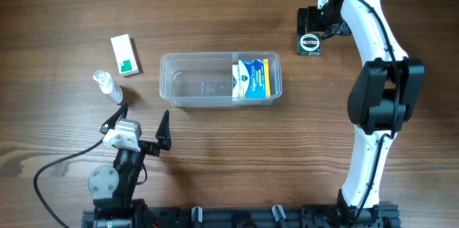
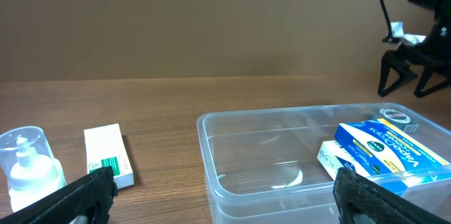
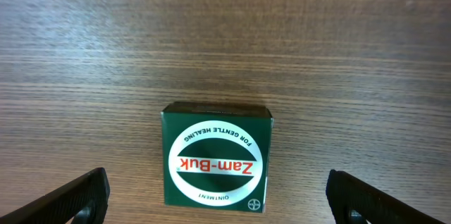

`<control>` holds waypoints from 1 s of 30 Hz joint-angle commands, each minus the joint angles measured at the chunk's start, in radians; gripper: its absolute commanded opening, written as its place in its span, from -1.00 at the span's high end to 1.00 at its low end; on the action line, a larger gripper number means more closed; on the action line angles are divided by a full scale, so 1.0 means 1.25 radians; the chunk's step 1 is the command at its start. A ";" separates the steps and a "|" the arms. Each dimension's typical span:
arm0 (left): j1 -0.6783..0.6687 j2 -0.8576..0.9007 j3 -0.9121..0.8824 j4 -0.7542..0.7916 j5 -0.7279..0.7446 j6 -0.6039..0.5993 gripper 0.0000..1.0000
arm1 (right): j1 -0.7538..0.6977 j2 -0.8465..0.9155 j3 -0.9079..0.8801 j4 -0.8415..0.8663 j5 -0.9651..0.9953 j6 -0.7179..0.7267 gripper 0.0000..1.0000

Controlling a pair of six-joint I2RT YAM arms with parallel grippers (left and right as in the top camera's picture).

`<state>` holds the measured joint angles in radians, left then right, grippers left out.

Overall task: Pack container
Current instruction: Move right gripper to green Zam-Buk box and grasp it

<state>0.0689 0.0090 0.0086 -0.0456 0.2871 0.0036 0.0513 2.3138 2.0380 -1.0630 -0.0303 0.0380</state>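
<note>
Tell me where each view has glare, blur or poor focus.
Overhead: even light, soft shadows, faint sheen on the clear container. Left wrist: own fingers dark and soft-edged in the foreground; bright highlights along the container rim; the VapoDrops box reads sharp. Right wrist: Zam-Buk box in crisp focus, print upside down; pale sheen on the wood table upper left.

The small dark green box (image 3: 217, 159) on the tabletop (image 3: 211, 41) at far right bears a white oval with "Zam-Buk" in red, ringed by "FOR GENTLE HEALING" and "OINTMENT", all upside down in the right wrist view. The blue and white box (image 2: 390, 150) at the right end of the container (image 2: 206, 122) reads "VapoDrops"; its smaller print is too fine to read.
</note>
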 commanded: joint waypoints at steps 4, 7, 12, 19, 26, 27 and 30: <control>0.006 -0.005 -0.002 -0.003 0.009 0.012 -0.99 | 0.004 0.047 -0.002 -0.005 -0.018 0.014 -0.96; 0.006 -0.005 -0.002 -0.003 0.009 0.012 -1.00 | 0.004 0.055 -0.005 -0.005 -0.012 0.014 -0.95; 0.006 -0.005 -0.002 -0.003 0.009 0.012 -1.00 | 0.004 0.055 -0.050 0.008 -0.013 0.014 -0.95; 0.006 -0.005 -0.002 -0.003 0.009 0.012 -0.99 | 0.004 0.056 -0.051 0.018 -0.013 0.014 -0.88; 0.006 -0.005 -0.002 -0.003 0.009 0.012 -1.00 | 0.008 0.056 -0.054 0.033 -0.003 0.035 -0.87; 0.006 -0.005 -0.002 -0.003 0.009 0.012 -1.00 | 0.011 0.056 -0.056 0.034 -0.003 0.035 -0.87; 0.006 -0.005 -0.002 -0.003 0.009 0.012 -0.99 | 0.016 0.056 -0.056 0.036 0.010 0.035 -0.87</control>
<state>0.0689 0.0090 0.0086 -0.0460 0.2871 0.0036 0.0582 2.3554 1.9823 -1.0225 -0.0330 0.0666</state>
